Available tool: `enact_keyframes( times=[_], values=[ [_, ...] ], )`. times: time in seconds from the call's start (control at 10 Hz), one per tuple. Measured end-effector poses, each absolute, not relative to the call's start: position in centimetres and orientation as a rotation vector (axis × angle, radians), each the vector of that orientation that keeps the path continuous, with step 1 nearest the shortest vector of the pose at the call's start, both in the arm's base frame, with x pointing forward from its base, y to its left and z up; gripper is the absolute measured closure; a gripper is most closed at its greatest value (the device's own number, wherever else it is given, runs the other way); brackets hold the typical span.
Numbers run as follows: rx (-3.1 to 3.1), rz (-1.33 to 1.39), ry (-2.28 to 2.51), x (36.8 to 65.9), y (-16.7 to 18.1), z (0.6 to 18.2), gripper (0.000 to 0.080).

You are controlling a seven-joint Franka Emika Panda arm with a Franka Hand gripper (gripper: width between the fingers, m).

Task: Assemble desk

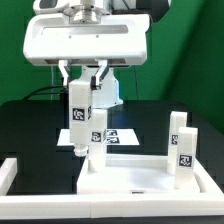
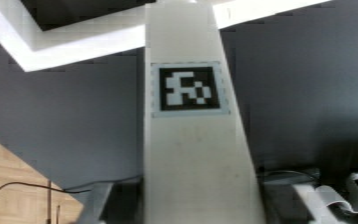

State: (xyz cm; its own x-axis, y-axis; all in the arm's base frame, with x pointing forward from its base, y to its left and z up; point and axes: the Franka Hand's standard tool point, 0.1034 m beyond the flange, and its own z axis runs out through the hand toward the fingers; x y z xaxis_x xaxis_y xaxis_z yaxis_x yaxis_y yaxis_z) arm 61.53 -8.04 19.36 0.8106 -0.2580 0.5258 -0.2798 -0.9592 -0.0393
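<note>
My gripper (image 1: 82, 84) is shut on a long white desk leg (image 1: 79, 118) with a black-and-white tag and holds it upright. The leg's lower end is above the left front corner of the white tray-like tabletop (image 1: 140, 178). A second leg (image 1: 98, 135) stands upright behind it at the left rear corner. Two more legs (image 1: 182, 148) stand on the tabletop's right side. In the wrist view the held leg (image 2: 194, 120) fills the middle between my fingers (image 2: 115, 200), and part of the white border rails shows beyond it.
The marker board (image 1: 118, 136) lies flat on the black table behind the tabletop. White border rails (image 1: 10, 172) run along the left and front edges of the work area. A green wall stands behind.
</note>
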Motion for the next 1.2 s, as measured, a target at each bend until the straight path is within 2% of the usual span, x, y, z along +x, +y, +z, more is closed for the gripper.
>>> enact_keyframes(
  times=[0.3, 0.5, 0.6, 0.8, 1.2],
  values=[
    [2.947, 0.851, -0.436, 61.5, -8.0, 19.1, 0.0508],
    [2.932, 0.856, -0.408, 61.3, -6.6, 16.8, 0.0508],
    [2.936, 0.845, -0.396, 61.2, -6.1, 16.2, 0.0508],
    [2.936, 0.842, -0.394, 61.2, -6.1, 16.1, 0.0508],
    [2.938, 0.808, -0.382, 60.9, -6.0, 14.7, 0.0508]
  ],
)
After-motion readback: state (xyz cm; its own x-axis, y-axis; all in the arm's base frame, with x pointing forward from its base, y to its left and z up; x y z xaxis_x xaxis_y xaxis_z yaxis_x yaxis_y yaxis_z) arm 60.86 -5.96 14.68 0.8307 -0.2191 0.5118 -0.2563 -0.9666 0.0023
